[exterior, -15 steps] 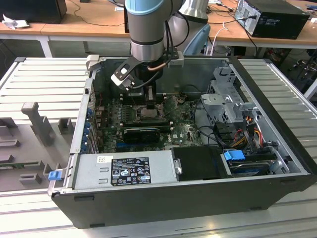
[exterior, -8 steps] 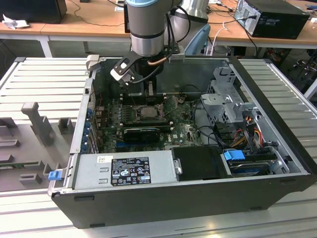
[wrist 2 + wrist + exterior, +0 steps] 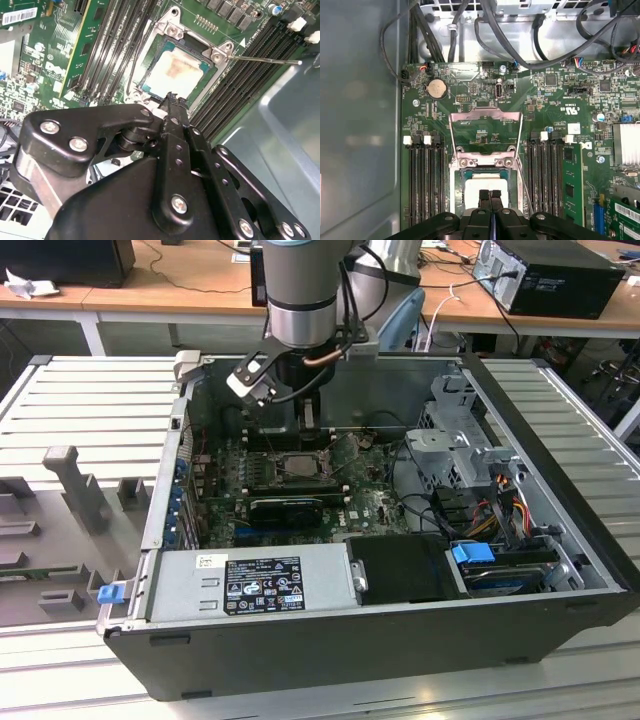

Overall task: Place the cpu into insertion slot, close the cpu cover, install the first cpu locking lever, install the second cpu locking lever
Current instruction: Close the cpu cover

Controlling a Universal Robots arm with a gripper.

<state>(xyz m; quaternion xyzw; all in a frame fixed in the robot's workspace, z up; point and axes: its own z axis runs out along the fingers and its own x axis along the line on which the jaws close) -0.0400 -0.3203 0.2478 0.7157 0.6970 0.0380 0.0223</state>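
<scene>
The cpu (image 3: 172,72) lies flat in the insertion slot (image 3: 455,185), its tan-silver face up, and also shows as cpu (image 3: 485,186) and cpu (image 3: 297,466). The cpu cover (image 3: 485,117) is swung open, away from the socket, with green board showing through its cut-out. A thin locking lever (image 3: 265,61) sticks out unlatched beside the socket, and a second wire lever (image 3: 131,70) runs along the other side. My gripper (image 3: 490,196) hangs just above the chip's near edge, fingers shut together with nothing between them; in the exterior view the gripper (image 3: 298,452) is low inside the case.
The green motherboard (image 3: 555,100) carries long black memory slots (image 3: 425,185) on both sides of the socket. Black cables (image 3: 520,45) cross its far edge. The grey case wall (image 3: 360,125) stands close by. A power supply (image 3: 250,585) and drive cage (image 3: 450,440) fill the case.
</scene>
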